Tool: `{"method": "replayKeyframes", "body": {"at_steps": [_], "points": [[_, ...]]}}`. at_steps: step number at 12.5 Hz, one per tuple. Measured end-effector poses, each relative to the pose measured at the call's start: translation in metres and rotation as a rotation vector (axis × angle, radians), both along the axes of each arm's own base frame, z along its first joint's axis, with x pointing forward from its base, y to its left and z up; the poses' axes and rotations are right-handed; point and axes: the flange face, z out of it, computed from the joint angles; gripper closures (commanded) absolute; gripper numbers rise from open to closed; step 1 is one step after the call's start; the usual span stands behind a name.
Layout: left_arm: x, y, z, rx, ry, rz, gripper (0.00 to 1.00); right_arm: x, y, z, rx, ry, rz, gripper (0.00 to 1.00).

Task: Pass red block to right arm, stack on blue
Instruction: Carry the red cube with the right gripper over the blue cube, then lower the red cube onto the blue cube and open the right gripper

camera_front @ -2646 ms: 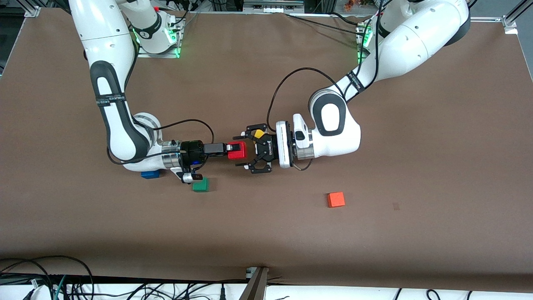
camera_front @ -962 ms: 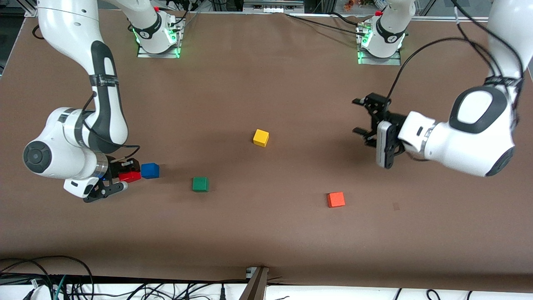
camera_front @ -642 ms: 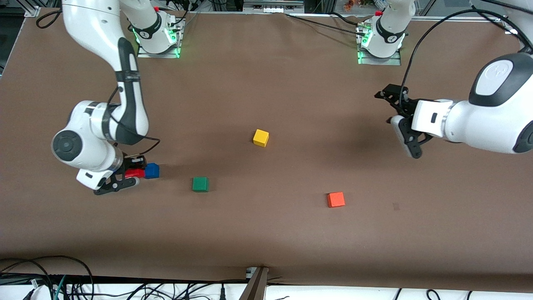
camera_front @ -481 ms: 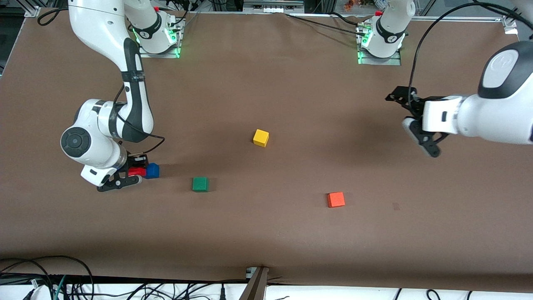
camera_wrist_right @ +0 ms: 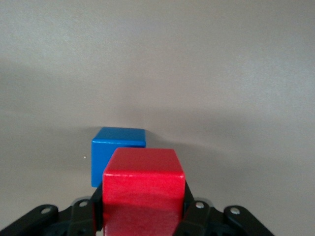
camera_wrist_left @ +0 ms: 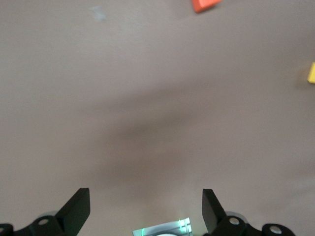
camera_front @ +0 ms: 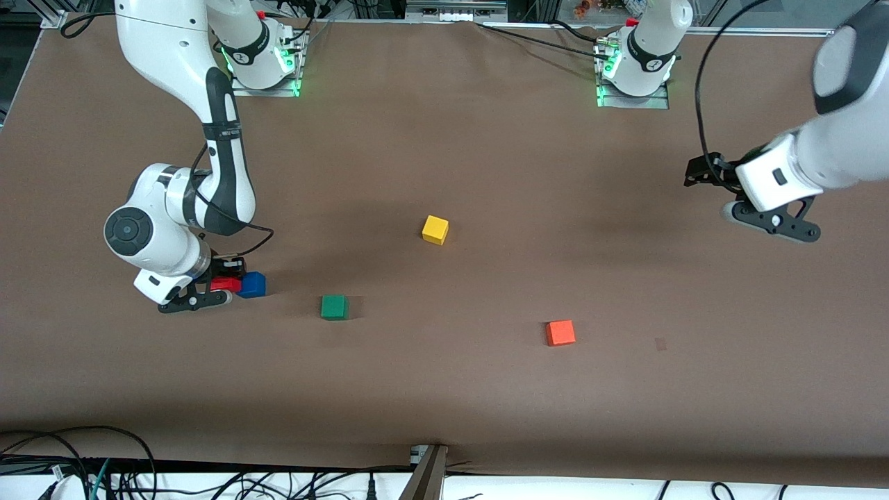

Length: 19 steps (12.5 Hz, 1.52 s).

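My right gripper [camera_front: 221, 283] is shut on the red block [camera_front: 225, 284], held low just beside the blue cube [camera_front: 251, 284] toward the right arm's end of the table. In the right wrist view the red block [camera_wrist_right: 143, 189] sits between my fingers [camera_wrist_right: 83, 211], with the blue cube [camera_wrist_right: 118, 150] partly hidden by it. My left gripper [camera_front: 722, 198] is open and empty, up in the air over the left arm's end of the table. In the left wrist view its fingers [camera_wrist_left: 78, 209] stand wide apart over bare table.
A green cube [camera_front: 334, 307], a yellow cube [camera_front: 435, 229] and an orange-red cube [camera_front: 560, 332] lie on the brown table [camera_front: 444, 389]. The orange-red cube [camera_wrist_left: 205, 4] and the yellow cube [camera_wrist_left: 311, 73] show at the edges of the left wrist view.
The right arm has carried the red block away from the handover spot to beside the blue cube. The left gripper has let go and drawn back toward its own end of the table.
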Motion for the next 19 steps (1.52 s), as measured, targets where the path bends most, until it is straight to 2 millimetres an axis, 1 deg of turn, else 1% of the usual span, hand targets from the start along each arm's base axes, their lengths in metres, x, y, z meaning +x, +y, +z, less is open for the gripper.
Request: {"method": "replayKeyframes", "body": {"at_steps": [1,2,3,5,6,7,10,12,14,15,16,17,18,19], "points": [[-0.006,-0.005,0.007,0.020,-0.023,0.023,0.00,0.000,0.003,-0.001,0.011,-0.002,-0.004,1.00],[-0.009,0.000,0.015,0.027,-0.050,0.043,0.00,0.000,0.007,-0.001,0.017,-0.005,-0.003,1.00],[-0.011,0.014,0.025,0.029,-0.081,0.074,0.00,-0.001,0.010,-0.001,0.020,-0.008,-0.001,1.00],[-0.014,0.058,0.039,0.029,-0.138,0.153,0.00,-0.001,0.013,-0.003,0.021,-0.011,-0.008,1.00],[-0.015,0.072,0.042,0.028,-0.160,0.178,0.00,-0.001,0.015,-0.004,0.022,-0.010,-0.011,1.00],[-0.016,0.076,0.045,0.029,-0.173,0.190,0.00,-0.002,0.017,-0.005,0.023,-0.008,-0.012,1.00],[-0.016,0.064,0.043,0.080,-0.185,0.267,0.00,-0.004,0.019,-0.008,0.024,-0.004,-0.014,1.00],[-0.016,0.058,0.042,0.092,-0.187,0.272,0.00,-0.006,0.017,-0.010,0.022,-0.003,-0.017,0.99],[-0.016,0.055,0.042,0.092,-0.187,0.268,0.00,-0.007,0.016,-0.012,0.021,-0.001,-0.019,0.97],[-0.016,0.054,0.042,0.092,-0.187,0.267,0.00,-0.007,0.016,-0.013,0.021,0.000,-0.019,0.93],[-0.016,0.054,0.042,0.092,-0.187,0.267,0.00,-0.007,0.016,-0.013,0.021,0.000,-0.019,0.82],[-0.016,0.054,0.042,0.092,-0.187,0.267,0.00,-0.007,0.016,-0.013,0.021,0.000,-0.019,0.59],[-0.016,0.054,0.042,0.092,-0.188,0.268,0.00,-0.007,0.016,-0.013,0.021,0.000,-0.019,0.31],[-0.016,0.054,0.042,0.092,-0.188,0.267,0.00,-0.007,0.016,-0.013,0.021,0.000,-0.019,0.00]]}}
